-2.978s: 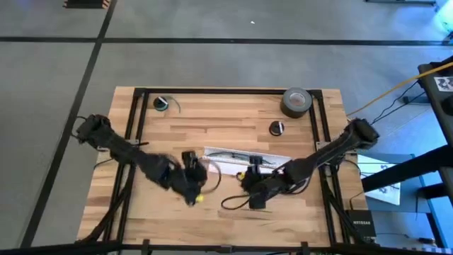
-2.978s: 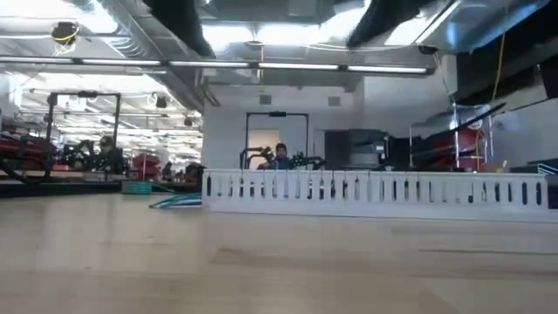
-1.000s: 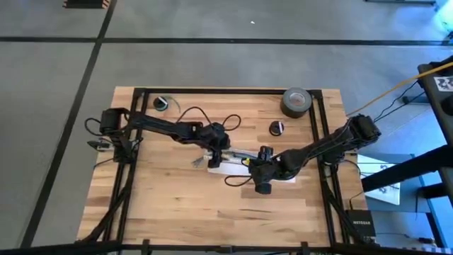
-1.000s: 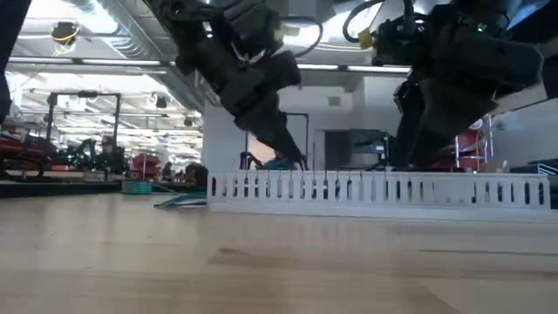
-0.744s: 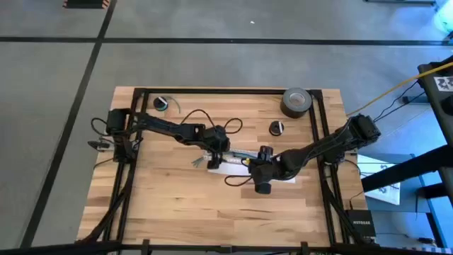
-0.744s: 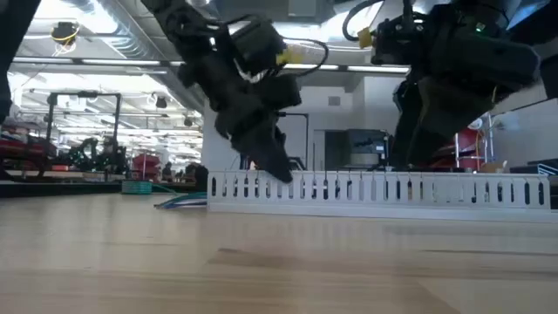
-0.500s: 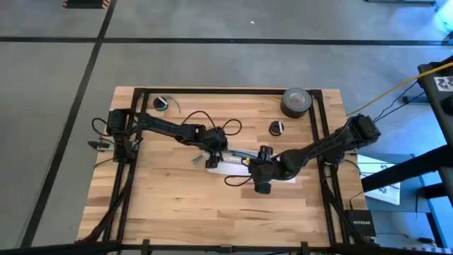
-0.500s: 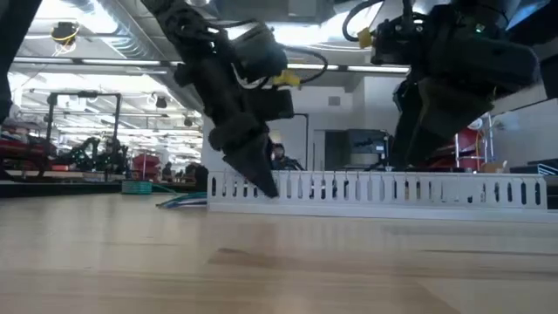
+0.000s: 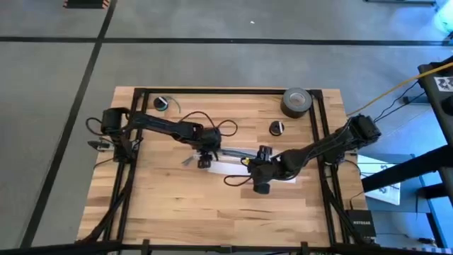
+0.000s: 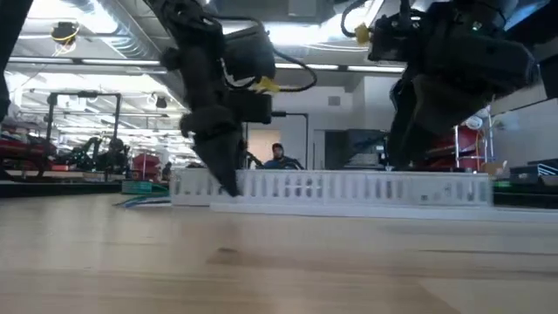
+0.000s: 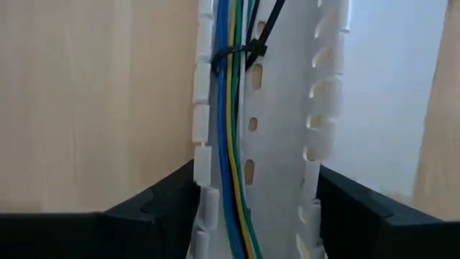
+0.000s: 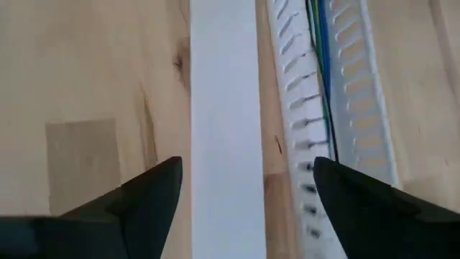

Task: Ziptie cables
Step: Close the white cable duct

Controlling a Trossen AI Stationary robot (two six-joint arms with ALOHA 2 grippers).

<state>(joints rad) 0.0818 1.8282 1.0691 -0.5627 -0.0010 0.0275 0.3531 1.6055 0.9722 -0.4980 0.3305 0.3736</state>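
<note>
Inside one slotted duct, three cables, one ziptie; left tool straddles wide, right tool wide.

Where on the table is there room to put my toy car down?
The near strip of the table, below both arms, is bare wood, and so is the near left corner. The middle is crowded: the left hand, the right hand and the white slotted duct. The tape roll fills the far right corner.

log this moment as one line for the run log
left gripper: straddling slotted duct | cables: in duct | ziptie: looped round cables | right gripper: open above flat white strip
</note>
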